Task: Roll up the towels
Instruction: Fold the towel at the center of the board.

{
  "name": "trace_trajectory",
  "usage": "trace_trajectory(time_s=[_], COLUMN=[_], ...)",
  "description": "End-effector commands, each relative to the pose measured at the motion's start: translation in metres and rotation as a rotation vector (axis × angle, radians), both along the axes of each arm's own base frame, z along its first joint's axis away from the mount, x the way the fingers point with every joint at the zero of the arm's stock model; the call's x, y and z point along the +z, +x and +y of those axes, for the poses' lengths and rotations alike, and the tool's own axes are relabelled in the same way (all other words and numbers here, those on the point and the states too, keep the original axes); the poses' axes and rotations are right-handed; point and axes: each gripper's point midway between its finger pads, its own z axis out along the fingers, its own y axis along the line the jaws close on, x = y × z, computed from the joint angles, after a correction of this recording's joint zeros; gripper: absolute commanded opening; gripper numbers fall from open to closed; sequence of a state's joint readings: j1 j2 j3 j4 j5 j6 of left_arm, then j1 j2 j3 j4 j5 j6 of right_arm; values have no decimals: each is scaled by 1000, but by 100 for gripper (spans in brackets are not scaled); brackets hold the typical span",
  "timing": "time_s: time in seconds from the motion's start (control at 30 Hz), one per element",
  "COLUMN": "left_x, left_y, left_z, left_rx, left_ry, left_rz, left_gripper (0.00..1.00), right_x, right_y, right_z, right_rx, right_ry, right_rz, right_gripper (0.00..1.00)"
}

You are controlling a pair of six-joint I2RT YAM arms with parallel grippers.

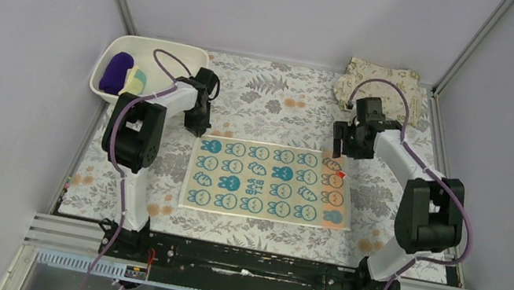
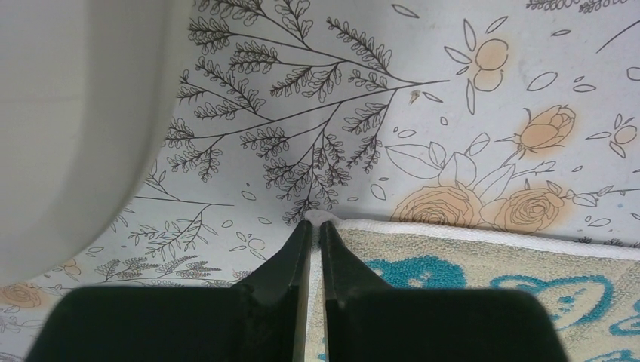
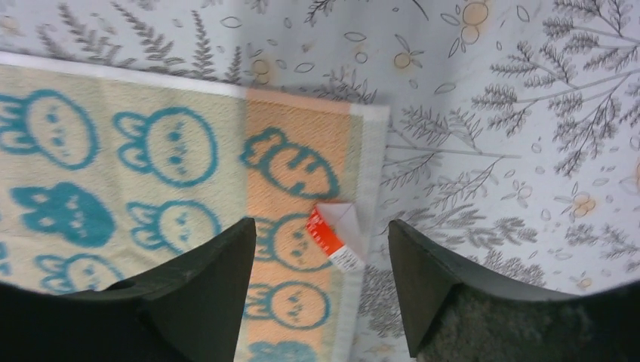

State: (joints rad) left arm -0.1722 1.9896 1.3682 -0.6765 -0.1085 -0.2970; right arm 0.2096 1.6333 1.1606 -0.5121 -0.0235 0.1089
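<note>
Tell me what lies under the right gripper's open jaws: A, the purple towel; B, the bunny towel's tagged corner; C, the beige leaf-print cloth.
B: the right wrist view shows the right gripper open above the bunny towel, its red and white tag in the gap.

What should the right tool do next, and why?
Probably lower and close on the far right corner of the bunny-print towel. The right tool hangs open above that corner, straddling its label, while the left tool is already shut on the far left corner. Both corners seem needed to start rolling.
</note>
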Motion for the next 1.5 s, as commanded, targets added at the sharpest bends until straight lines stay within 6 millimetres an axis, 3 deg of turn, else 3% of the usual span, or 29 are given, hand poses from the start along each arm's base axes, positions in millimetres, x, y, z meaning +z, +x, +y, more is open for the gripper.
trace_trajectory(time_s=[0.0,0.27,0.7,1.1,1.23,1.47], left_x=[-31,-31,-33,-36,-36,-35], left_y=[-16,-16,-15,-16,-16,-16], left_z=[16,18,20,20,22,27], left_rx=[12,17,18,19,21,33], left_ry=[70,78,93,92,104,130], left_rz=[104,107,111,120,118,115], left_gripper=[0,0,0,0,0,0], right_x=[-17,-41,-59,-91,-102,-107], right_y=[8,29,48,34,25,26], right_z=[-25,-32,-24,-22,-28,-42], right_rx=[53,121,206,260,263,228], right_ry=[-130,-132,-94,-69,-78,-93], right_rz=[89,135,168,269,325,338], right_gripper=[68,50,45,41,37,30])
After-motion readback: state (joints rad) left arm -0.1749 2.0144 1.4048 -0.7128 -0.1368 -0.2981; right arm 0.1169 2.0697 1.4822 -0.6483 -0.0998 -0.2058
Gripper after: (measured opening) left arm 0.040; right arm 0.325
